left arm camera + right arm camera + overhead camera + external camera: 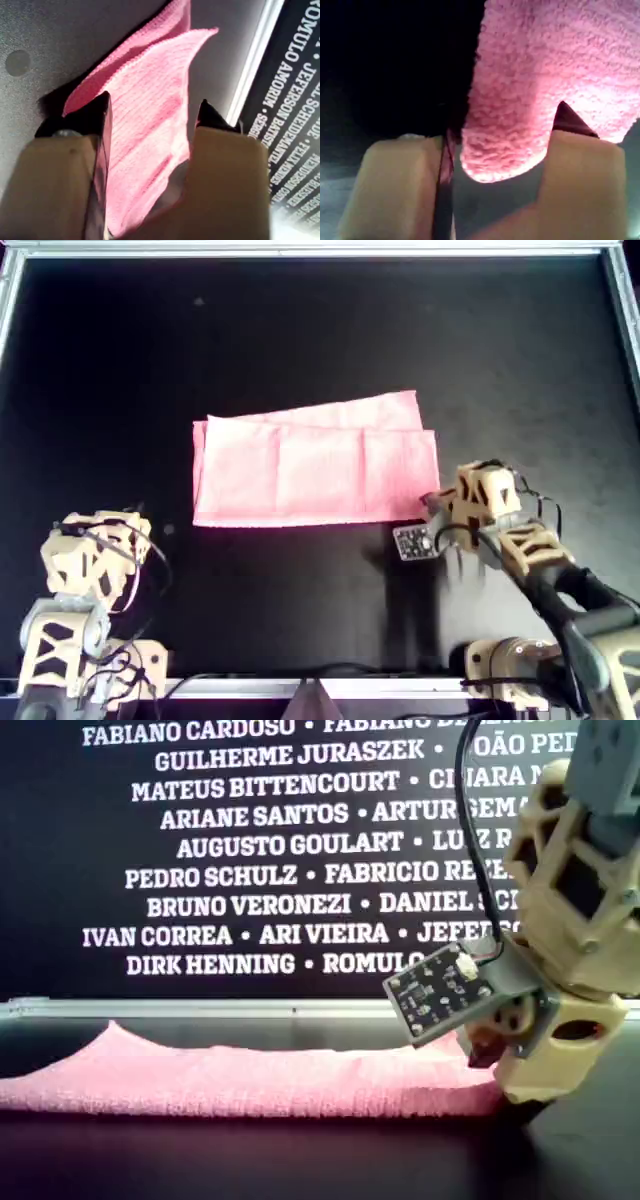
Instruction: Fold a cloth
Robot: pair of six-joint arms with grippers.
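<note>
The pink cloth (315,470) lies folded in two on the black table, the upper layer shifted a little off the lower one. My right gripper (432,505) is down at the cloth's near right corner in the overhead view. It is open, and that corner (545,75) sits between its spread fingers (505,122). The exterior view shows this gripper (490,1055) at the cloth's (250,1080) end, low on the table. My left gripper (110,530) stays at the overhead view's lower left, away from the cloth. It is open and empty, with the cloth (150,115) seen beyond its fingers (155,100).
The black table (300,340) has a metal rim (300,248) along its far side and at the overhead view's right. A dark banner with white names (300,840) stands behind it. A small circuit board (412,542) hangs off the right gripper.
</note>
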